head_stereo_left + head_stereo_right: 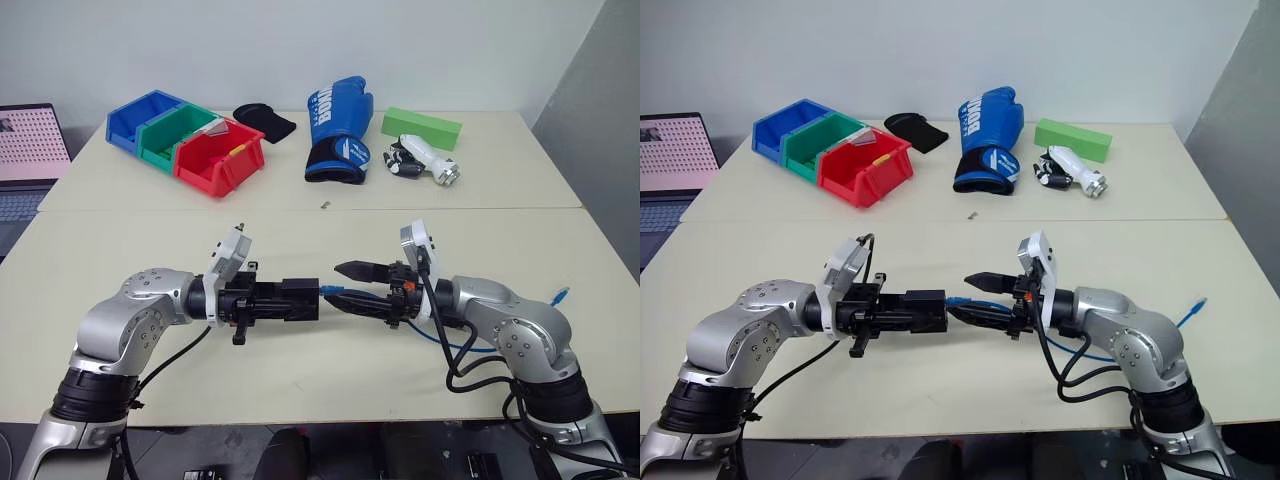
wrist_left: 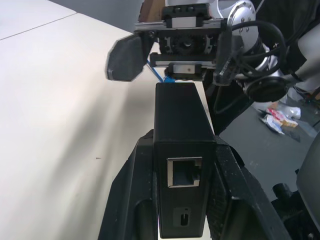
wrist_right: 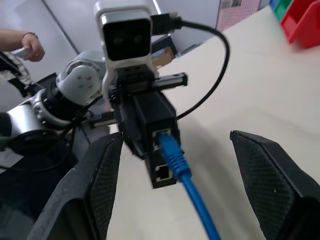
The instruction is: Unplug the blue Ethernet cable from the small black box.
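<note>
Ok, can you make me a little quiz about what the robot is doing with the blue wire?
1. True or false: the blue Ethernet cable is plugged into the small black box.
2. Which gripper holds the box? A) left gripper B) right gripper
3. Fill in: the right gripper's fingers are ___ on either side of the cable.

Key: 1 true. 2 A. 3 open.
</note>
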You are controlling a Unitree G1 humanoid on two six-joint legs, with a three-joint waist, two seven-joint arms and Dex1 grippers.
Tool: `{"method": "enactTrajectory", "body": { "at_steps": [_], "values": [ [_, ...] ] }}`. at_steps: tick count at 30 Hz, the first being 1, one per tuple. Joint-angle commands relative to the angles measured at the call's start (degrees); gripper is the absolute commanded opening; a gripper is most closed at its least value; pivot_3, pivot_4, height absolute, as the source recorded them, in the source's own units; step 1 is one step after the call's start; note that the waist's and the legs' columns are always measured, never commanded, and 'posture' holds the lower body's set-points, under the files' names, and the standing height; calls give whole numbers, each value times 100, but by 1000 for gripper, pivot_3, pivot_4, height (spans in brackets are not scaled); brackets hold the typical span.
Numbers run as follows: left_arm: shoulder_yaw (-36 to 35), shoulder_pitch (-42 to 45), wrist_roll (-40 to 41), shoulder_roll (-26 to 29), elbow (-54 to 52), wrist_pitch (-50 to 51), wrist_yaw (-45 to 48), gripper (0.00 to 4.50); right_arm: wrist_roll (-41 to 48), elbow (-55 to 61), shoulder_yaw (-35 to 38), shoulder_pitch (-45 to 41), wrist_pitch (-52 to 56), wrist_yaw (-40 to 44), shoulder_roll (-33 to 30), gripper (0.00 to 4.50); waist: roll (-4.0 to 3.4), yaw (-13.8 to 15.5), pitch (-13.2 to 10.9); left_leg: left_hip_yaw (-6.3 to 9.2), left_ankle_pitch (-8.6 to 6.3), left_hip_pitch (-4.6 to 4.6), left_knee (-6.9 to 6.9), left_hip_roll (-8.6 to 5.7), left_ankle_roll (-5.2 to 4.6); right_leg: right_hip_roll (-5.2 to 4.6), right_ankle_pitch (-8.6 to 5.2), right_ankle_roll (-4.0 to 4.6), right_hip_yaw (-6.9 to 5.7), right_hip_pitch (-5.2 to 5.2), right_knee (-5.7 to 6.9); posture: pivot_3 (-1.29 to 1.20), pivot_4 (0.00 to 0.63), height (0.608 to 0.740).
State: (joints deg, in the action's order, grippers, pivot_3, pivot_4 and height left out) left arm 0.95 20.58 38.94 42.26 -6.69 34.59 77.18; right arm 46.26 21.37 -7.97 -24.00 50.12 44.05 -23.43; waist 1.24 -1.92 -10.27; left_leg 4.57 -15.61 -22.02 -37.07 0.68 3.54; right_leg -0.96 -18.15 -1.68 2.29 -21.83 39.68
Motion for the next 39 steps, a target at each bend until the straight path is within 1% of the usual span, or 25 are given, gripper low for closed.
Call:
{"method": "enactTrajectory", "body": {
  "at_steps": [1, 12, 14, 16, 17, 24, 26, 29, 30, 39],
  "values": [
    [12, 126, -49, 10, -11, -143, 133, 769, -5, 146, -13, -133, 5, -35, 16, 3585, 0, -3, 0, 0, 0, 0, 0, 0, 0, 0, 0, 0, 1, 0, 0, 0, 150, 740],
    [13, 99, -47, -49, -86, -104, 94, 769, -94, 221, -234, -148, 43, -135, 67, 3585, 0, -2, 0, 1, 0, 0, 0, 2, 0, 0, 0, 0, 0, 0, 1, 0, 150, 740],
    [12, 100, -43, -58, -94, -93, 82, 769, -130, 210, -290, -152, 36, -151, 67, 3238, 0, -2, 0, 1, 0, 0, 0, 2, 0, 0, 0, 0, 0, 0, 1, 0, 150, 740],
    [10, 100, -38, -69, -108, -78, 70, 769, -171, 212, -326, -154, 23, -147, 58, 3026, 0, -2, 0, 1, 0, 0, 0, 2, 0, 0, 0, 0, 0, 0, 1, 0, 150, 740],
    [13, 100, -33, -72, -120, -68, 67, 769, -176, 214, -328, -154, 25, -149, 66, 2741, 0, -2, 0, 1, 0, 0, 0, 2, 0, 0, 0, 0, 1, 0, 1, 0, 150, 740],
    [18, 50, -50, -48, -167, -61, 95, 769, 20, 233, -212, -142, 148, -48, 71, 1221, 0, -2, 0, 1, 0, 0, 0, 2, 0, 0, 0, 0, 0, 0, 1, 0, 150, 740],
    [19, 31, -68, -24, -158, -80, 121, 769, 79, 250, -190, -136, 188, 28, 28, 700, 0, -2, 0, 1, 0, 0, 0, 2, 0, 0, 0, 0, 0, 0, 1, 0, 150, 740],
    [19, 12, -77, -6, -166, -84, 141, 769, 188, 270, -155, -137, 252, 104, -22, 102, 0, -1, 0, 1, 0, 0, -1, 2, 0, -1, 0, 0, 0, 0, 1, 0, 150, 740],
    [17, 4, -75, -3, -173, -81, 143, 769, 213, 273, -151, -141, 263, 126, -36, 50, 0, -1, 0, 1, 0, 0, -1, 2, 0, -1, 0, 0, 0, 0, 1, 0, 150, 740],
    [3, -84, -104, 51, -213, -98, 227, 769, 432, 213, -74, -198, 457, 211, -44, 46, 0, -1, 0, 1, 0, 0, -1, 2, 0, -1, 0, 0, 0, 0, 1, 0, 150, 740]
  ]
}}
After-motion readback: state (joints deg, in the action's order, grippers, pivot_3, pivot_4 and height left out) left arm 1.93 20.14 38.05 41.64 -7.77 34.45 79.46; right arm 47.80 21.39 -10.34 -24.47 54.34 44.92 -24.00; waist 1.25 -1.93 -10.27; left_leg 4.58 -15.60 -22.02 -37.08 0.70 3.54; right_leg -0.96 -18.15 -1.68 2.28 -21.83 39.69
